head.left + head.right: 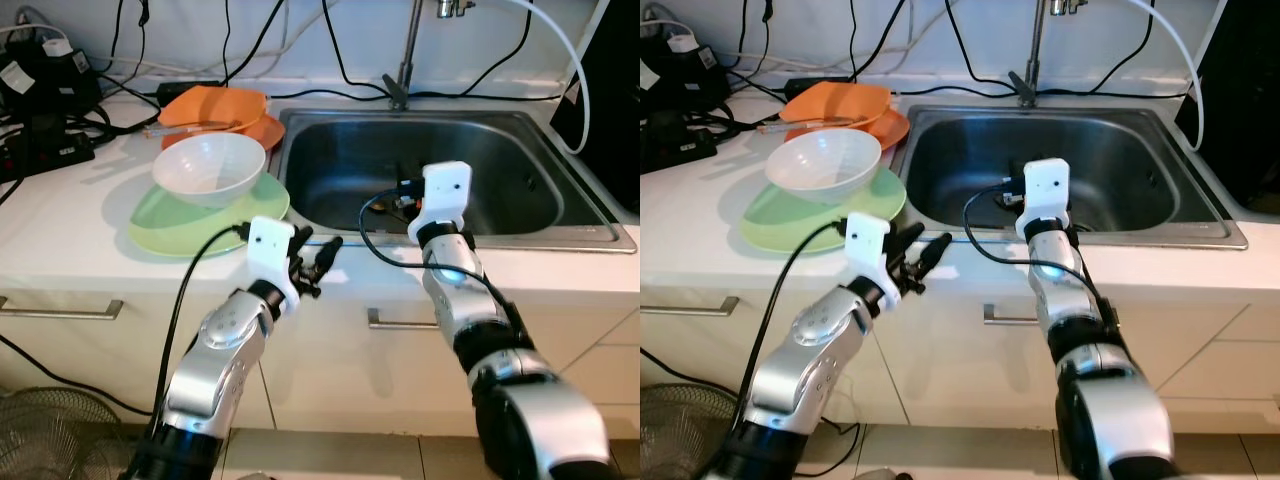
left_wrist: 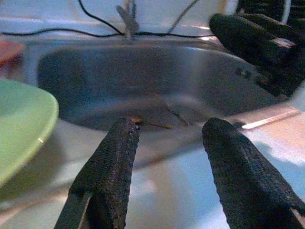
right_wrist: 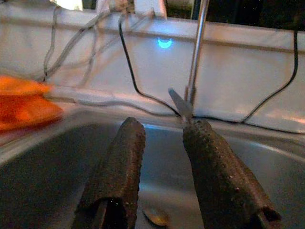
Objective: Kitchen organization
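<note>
**Dishes stacked beside the sink, both grippers empty**

Dishes are what the tidying concerns, and none is in hand yet. Largest in the scene is the stainless-steel sink basin [image 1: 430, 170], set into the white countertop [image 1: 60, 230], with its thin chrome tap [image 1: 405, 60] rising at the back rim. A small spoon-like object [image 3: 155, 217] seems to lie on the basin floor, too dim to identify.

Left of the basin sits a pale green plate [image 1: 205, 215] with a white bowl [image 1: 210, 165] resting on it. Behind these lies an orange plate stack [image 1: 220, 110] with a utensil laid across it. Black cables and a power strip [image 1: 45, 150] crowd the far left corner.

The right gripper [image 3: 162, 157] reaches over the front rim of the basin, fingers parted and holding nothing, pointed toward the tap. The left gripper [image 1: 315, 262] hovers at the counter's front edge, just beside the green plate, likewise spread and empty.

Judged from this, the work is at an approach stage, before any grasp. The left gripper is nearest the stack, so a sensible next move is swinging it toward the bowl's rim. The bowl sits loose on the plate and may slide if nudged, so it wants a pinch squarely over the rim.
</note>
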